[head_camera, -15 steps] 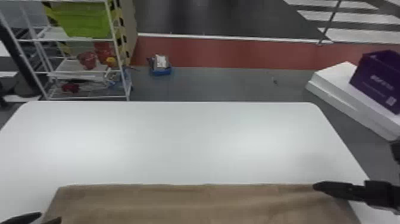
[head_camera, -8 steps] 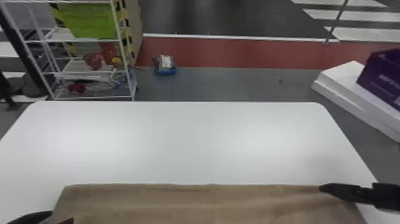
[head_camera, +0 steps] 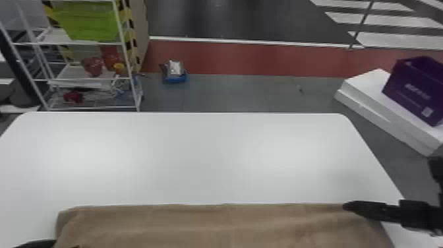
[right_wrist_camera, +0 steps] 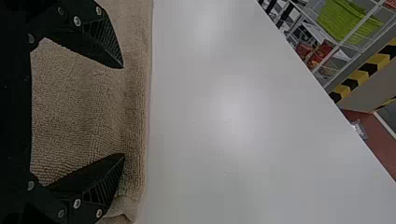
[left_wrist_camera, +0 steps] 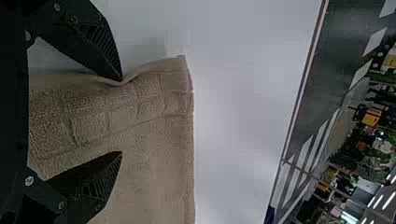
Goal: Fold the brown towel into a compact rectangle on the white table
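The brown towel (head_camera: pixel 230 224) lies along the near side of the white table (head_camera: pixel 211 158). My left gripper (head_camera: pixel 66 244) is low at the towel's left end; my right gripper (head_camera: pixel 349 207) is over its far right corner. In the left wrist view, the left gripper (left_wrist_camera: pixel 121 116) stands open across the towel (left_wrist_camera: pixel 154 154), one fingertip against an edge that bends in there, near a corner. In the right wrist view, the right gripper (right_wrist_camera: pixel 123 111) is open too, with towel cloth (right_wrist_camera: pixel 79 102) behind the gap between its fingers.
White table surface stretches beyond the towel to the far edge (head_camera: pixel 211 113). Past the table stand a wire shelf (head_camera: pixel 95 79) with a green bin (head_camera: pixel 89 23) at the left, and a purple box (head_camera: pixel 412 89) on white boxes (head_camera: pixel 372 95) at the right.
The head view has swung a little and back. My left gripper sits slightly lower in it, and the towel's far left corner looks more rounded. My right gripper has hardly moved against the towel.
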